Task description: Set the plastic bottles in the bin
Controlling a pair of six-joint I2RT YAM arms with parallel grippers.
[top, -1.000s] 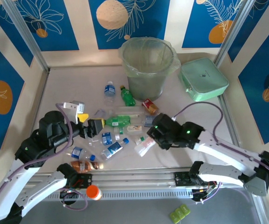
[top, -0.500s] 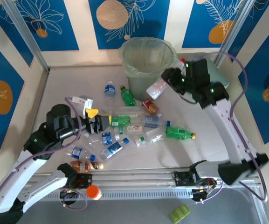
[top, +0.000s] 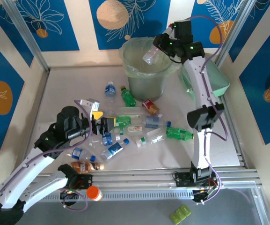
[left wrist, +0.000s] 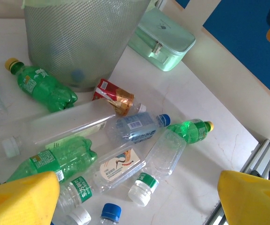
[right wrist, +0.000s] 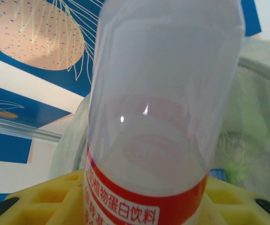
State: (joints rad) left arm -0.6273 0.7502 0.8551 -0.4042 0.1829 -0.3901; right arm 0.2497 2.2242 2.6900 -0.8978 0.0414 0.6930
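Over the bin (top: 146,83), right gripper (top: 163,45) clamps a bottle (top: 152,55); we fear a rim bounce on release; left gripper (top: 103,125) gapes empty.

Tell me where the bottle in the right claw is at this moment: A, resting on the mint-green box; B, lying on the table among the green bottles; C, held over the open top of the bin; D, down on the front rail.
C: in the top view the right claw grips the clear red-banded bottle above the rim of the bin, and the right wrist view shows the lined bin behind it.
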